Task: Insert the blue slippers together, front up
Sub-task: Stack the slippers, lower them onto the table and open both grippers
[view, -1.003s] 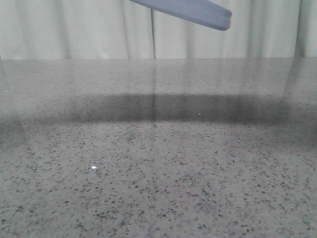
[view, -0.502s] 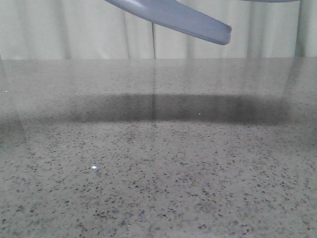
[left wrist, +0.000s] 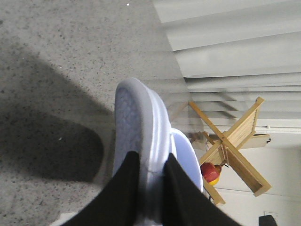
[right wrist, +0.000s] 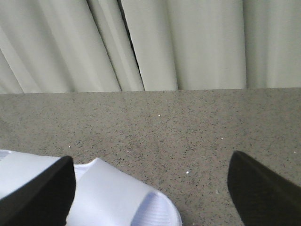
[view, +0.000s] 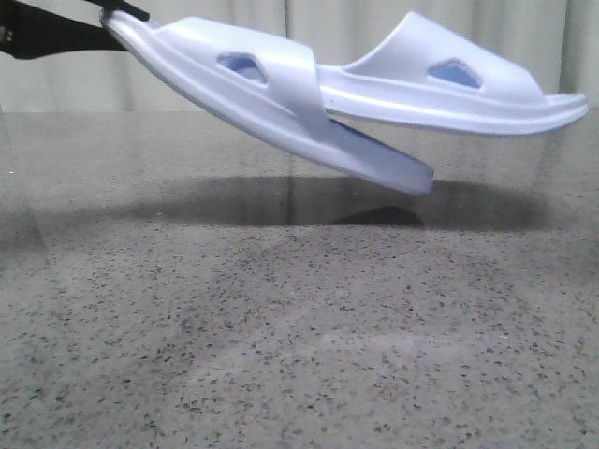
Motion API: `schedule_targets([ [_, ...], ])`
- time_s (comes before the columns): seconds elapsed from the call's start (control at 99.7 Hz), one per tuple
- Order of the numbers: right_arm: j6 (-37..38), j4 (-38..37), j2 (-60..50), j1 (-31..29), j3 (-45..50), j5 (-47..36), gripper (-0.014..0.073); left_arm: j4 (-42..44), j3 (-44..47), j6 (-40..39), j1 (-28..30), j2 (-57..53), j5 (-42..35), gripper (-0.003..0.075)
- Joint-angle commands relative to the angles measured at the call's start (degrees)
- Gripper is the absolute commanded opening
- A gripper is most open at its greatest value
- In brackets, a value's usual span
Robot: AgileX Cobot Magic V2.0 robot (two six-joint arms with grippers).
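Two pale blue slippers hang in the air above the grey speckled table (view: pixel 299 355). The left slipper (view: pixel 271 94) slopes down to the right, heel lowest. My left gripper (view: pixel 126 14) is shut on its toe end; the left wrist view shows the black fingers (left wrist: pixel 129 188) clamping that slipper (left wrist: pixel 136 117). The right slipper (view: pixel 449 89) lies nearly level, one end tucked behind the left slipper's strap; it also shows in the left wrist view (left wrist: pixel 186 157). My right gripper (right wrist: pixel 150 157) is wide open, with a slipper (right wrist: pixel 108 197) low by one finger, not clamped.
Pale curtains (view: pixel 374 19) hang behind the table's far edge. A wooden crossed rack (left wrist: pixel 235 141) with a red and yellow object (left wrist: pixel 210 173) stands beyond the table in the left wrist view. A dark shadow (view: pixel 374 217) lies on the table under the slippers.
Both slippers have come down into the front view; before, only the heel of one showed at the top. The left gripper is now visible at top left.
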Motion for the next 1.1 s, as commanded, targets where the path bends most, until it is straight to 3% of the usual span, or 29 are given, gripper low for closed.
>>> schedule_targets([
  [0.0, -0.7, -0.3, -0.3, -0.4, -2.1, -4.2, 0.0580, -5.1, -1.7, 1.9, -0.7, 0.4, 3.6, 0.0019],
  [0.401, -0.7, -0.3, -0.3, -0.4, -2.1, -4.2, 0.0580, -1.4, -1.7, 5.2, -0.7, 2.4, 3.4, 0.0034],
  [0.491, -0.7, -0.3, -0.2, -0.4, -2.1, -4.2, 0.0580, -1.4, -1.7, 5.5, -0.7, 2.4, 3.4, 0.0109],
  [0.662, -0.7, -0.3, -0.2, -0.4, -2.1, -4.2, 0.0580, -1.4, -1.7, 7.2, -0.7, 2.4, 2.8, 0.0372],
  [0.762, -0.7, -0.3, -0.2, -0.4, -2.1, -4.2, 0.0580, -1.1, -1.7, 9.1, -0.7, 2.4, 0.1, 0.0479],
  [1.093, -0.7, -0.3, -0.2, -0.4, -2.1, -4.3, 0.0580, 0.4, -1.7, 21.5, -0.6, 2.1, -13.3, 0.0489],
])
